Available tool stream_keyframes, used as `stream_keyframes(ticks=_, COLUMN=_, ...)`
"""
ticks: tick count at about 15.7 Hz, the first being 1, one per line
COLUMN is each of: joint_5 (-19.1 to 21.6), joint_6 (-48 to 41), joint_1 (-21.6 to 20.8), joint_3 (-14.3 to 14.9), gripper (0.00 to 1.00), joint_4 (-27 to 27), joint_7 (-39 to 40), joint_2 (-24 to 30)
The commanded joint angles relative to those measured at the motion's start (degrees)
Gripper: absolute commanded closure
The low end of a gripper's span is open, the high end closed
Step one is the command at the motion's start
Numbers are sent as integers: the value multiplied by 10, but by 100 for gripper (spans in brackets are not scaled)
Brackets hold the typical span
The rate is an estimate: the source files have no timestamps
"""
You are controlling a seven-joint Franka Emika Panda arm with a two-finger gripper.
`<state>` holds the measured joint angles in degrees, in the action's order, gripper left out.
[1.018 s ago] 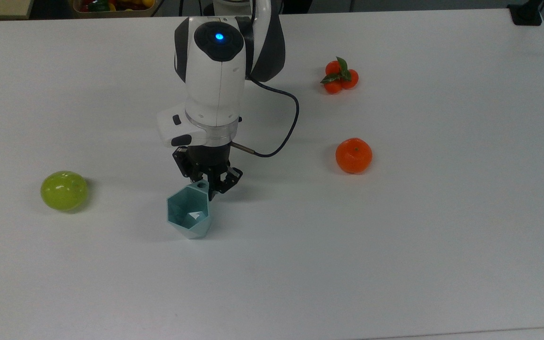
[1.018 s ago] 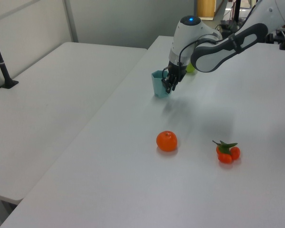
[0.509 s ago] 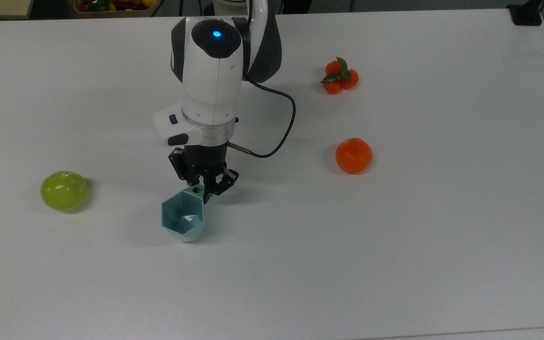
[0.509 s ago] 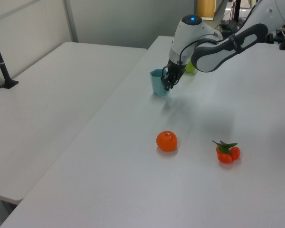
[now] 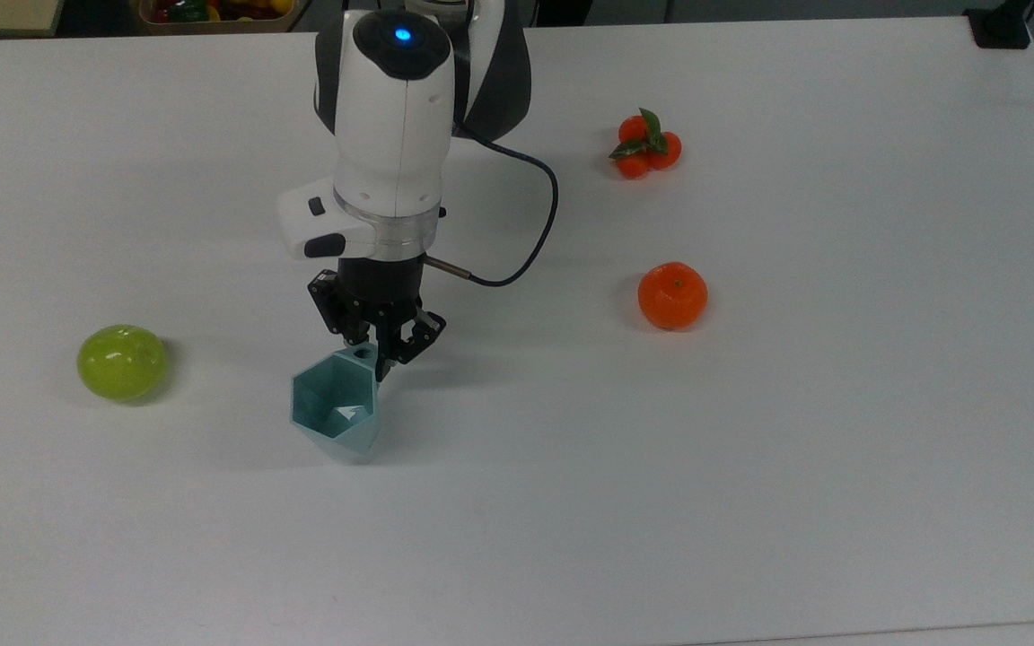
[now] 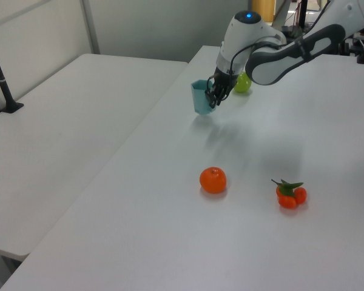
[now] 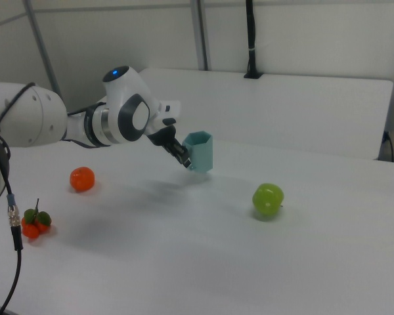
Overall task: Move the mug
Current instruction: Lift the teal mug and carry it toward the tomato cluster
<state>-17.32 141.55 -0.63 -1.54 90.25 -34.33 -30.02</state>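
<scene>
The mug (image 5: 335,410) is a pale teal faceted cup with a hexagonal rim, held upright just above the white table (image 5: 750,449). My gripper (image 5: 373,352) is shut on its small looped handle, at the rim's far side in the top view. In the left view the mug (image 6: 201,98) hangs at the gripper (image 6: 213,99) tips, lifted off the surface. In the right view the mug (image 7: 199,150) sits to the right of the gripper (image 7: 183,157).
A green apple (image 5: 121,362) lies to the top view's left of the mug. An orange (image 5: 672,294) and a cluster of small tomatoes with leaves (image 5: 645,145) lie to the top view's right. A black cable (image 5: 535,233) loops from the wrist.
The gripper has carried the mug toward the top view's left and slightly up, closer to the green apple. The fruits have not moved.
</scene>
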Motion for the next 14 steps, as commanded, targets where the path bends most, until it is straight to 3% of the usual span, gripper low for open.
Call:
stream_keyframes(ticks=1, joint_5=-4, joint_6=-25, joint_1=1, joint_3=2, gripper=100, joint_4=29, joint_7=-8, joint_2=61)
stream_keyframes(ticks=7, joint_5=47, joint_6=-126, joint_1=1, joint_3=-2, gripper=100, joint_4=35, joint_7=18, joint_2=144)
stream_keyframes(ticks=11, joint_5=133, joint_6=-237, joint_1=1, joint_3=-2, gripper=100, joint_4=43, joint_7=147, joint_2=203)
stream_keyframes(ticks=14, joint_5=153, joint_6=-332, joint_1=2, joint_3=-2, gripper=100, joint_4=72, joint_7=247, joint_2=257)
